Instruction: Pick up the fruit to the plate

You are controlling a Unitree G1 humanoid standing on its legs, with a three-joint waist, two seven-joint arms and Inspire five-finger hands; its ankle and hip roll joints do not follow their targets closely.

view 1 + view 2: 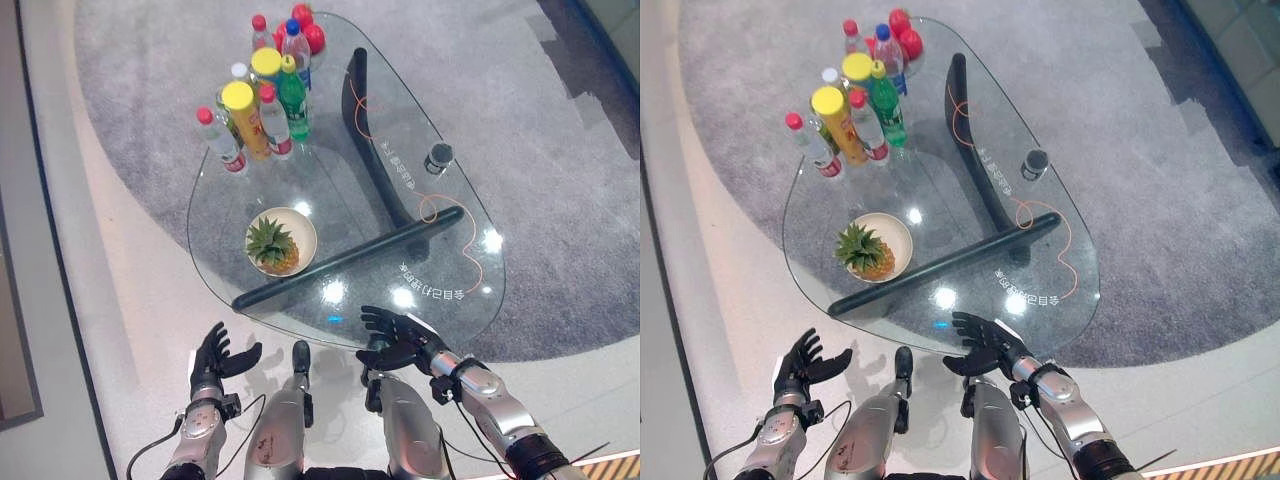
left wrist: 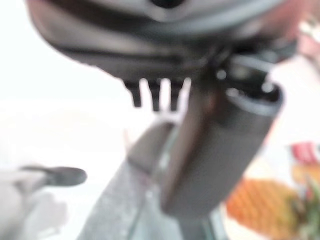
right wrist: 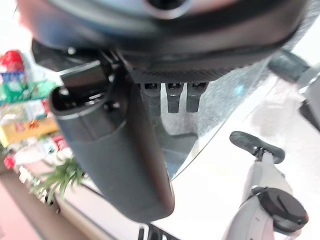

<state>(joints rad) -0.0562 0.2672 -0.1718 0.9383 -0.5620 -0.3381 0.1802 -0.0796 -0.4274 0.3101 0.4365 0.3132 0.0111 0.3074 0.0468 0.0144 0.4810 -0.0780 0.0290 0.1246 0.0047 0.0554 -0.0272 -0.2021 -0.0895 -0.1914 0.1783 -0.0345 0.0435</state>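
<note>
i see my left hand (image 1: pixel 218 355) and right hand (image 1: pixel 398 340) open and empty, fingers relaxed, at the glass surface's (image 1: pixel 440 215) near edge. past them, the pineapple (image 1: pixel 273 244) sits on the plate (image 1: pixel 302 232). bottles (image 1: pixel 262 110) and red fruit (image 1: pixel 308 30) crowd the far end.

pineapple (image 1: pixel 275 246): small, yellow-orange body w/ green spiky crown, standing upright in the plate
plate (image 1: pixel 306 232): round, cream, on glass tabletop (image 1: pixel 440 225), near edge by me
</note>
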